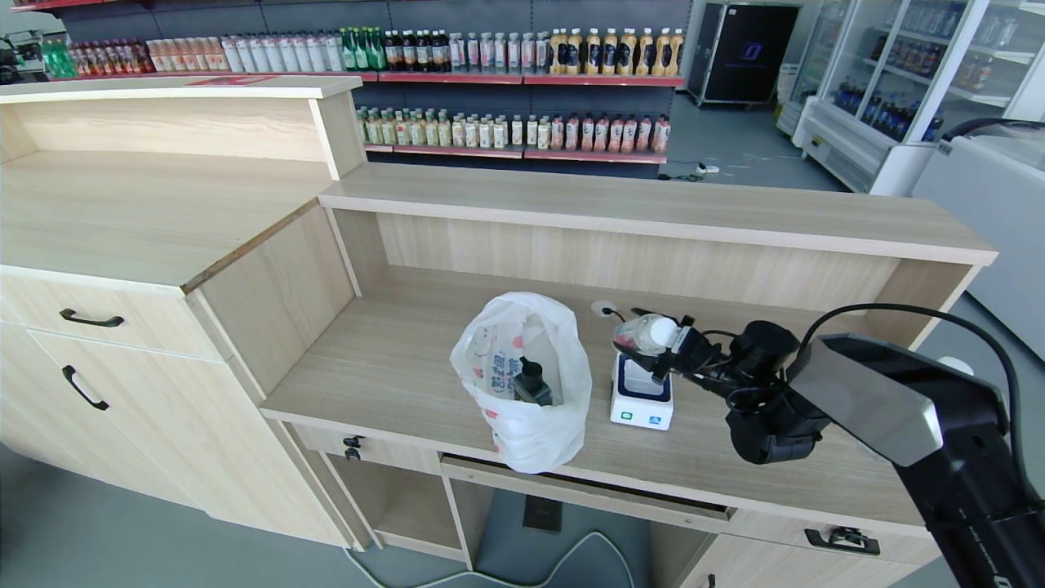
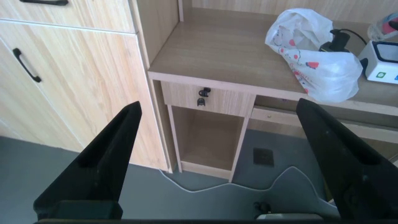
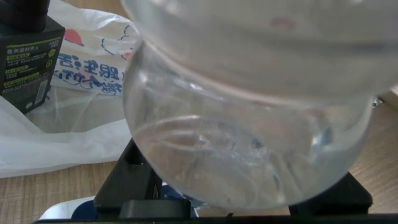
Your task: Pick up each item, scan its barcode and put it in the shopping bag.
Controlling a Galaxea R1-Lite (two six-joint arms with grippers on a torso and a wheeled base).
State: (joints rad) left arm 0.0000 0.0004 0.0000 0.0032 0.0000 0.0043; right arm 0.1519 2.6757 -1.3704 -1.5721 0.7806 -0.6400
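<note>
Bottle (image 3: 249, 124): clear, clamped in the right gripper (image 1: 657, 349) and held just above the scanner (image 1: 642, 402), likely so its barcode faces the reader.
Bag (image 1: 526, 384): stands open beside the scanner on the counter (image 1: 392, 367), with a dark box (image 1: 532, 382) inside.
Left gripper (image 2: 217, 163): fingers apart, raised before the counter, holding nothing.

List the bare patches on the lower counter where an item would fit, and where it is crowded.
Bare: the counter from the cabinet wall to the shopping bag, and behind the bag. Crowded: the scanner beside the bag, the right gripper holding a bottle over it.
</note>
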